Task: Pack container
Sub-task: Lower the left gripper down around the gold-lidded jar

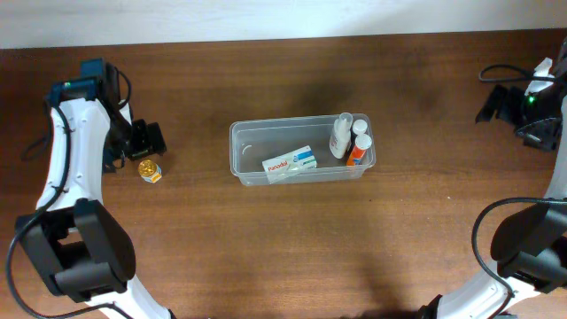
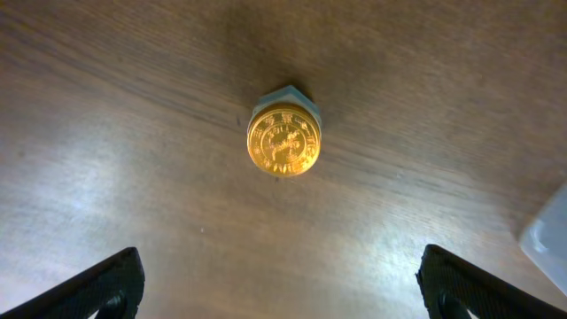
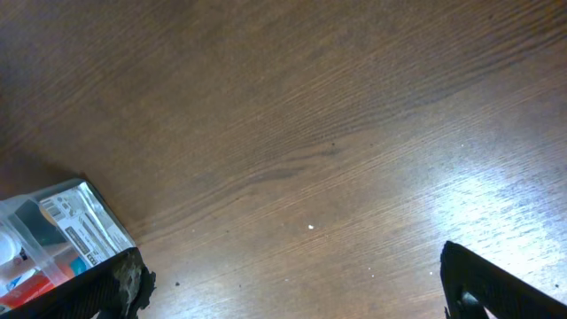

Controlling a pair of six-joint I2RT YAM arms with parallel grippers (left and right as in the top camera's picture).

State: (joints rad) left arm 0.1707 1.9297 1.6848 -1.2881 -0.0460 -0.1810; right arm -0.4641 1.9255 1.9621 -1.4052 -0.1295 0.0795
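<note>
left claw (image 2: 283, 291) hangs wide open above a gold-lidded jar (image 2: 283, 140) on the counter (image 1: 266, 248). mid-counter, well apart, sits the clear container (image 1: 252, 149) holding a white box (image 1: 290, 162) and small bottles (image 1: 341, 135). right claw (image 3: 297, 288) gapes open at the far right.

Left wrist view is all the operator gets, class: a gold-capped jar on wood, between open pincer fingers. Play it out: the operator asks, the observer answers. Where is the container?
Observer: The container sits mid-table, to the right of the jar, apart from it.
Operator: Anything inside?
Observer: A white box, a pale bottle and an orange bottle.
Operator: The other arm?
Observer: The right pincer hangs open at the table's far right.
</note>
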